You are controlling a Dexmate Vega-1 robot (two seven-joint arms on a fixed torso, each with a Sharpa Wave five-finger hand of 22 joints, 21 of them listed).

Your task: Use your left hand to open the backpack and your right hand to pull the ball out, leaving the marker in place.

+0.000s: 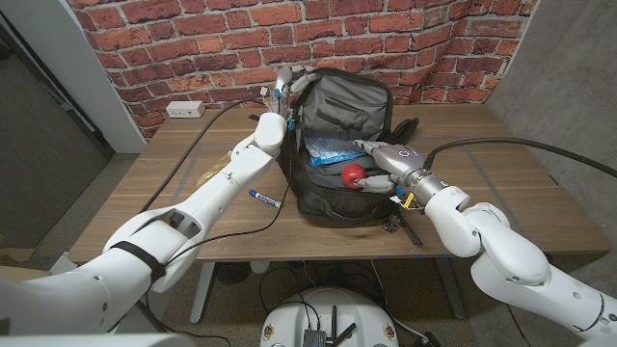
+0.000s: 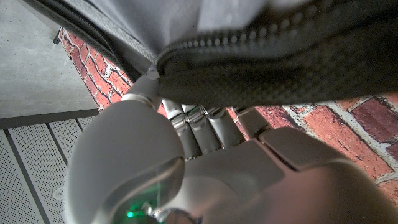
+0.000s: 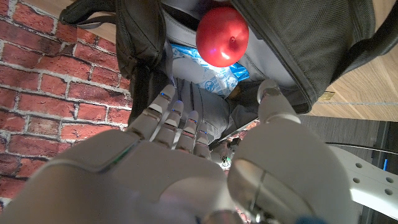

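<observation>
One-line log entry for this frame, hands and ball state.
left hand: holds backpack flap up | right hand: at opening, fingers by red ball, grip unclear | ball: in backpack | marker: on table

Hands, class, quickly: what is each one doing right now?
Left hand: holds the backpack flap up.
Right hand: open at the red ball, not gripping it.
</observation>
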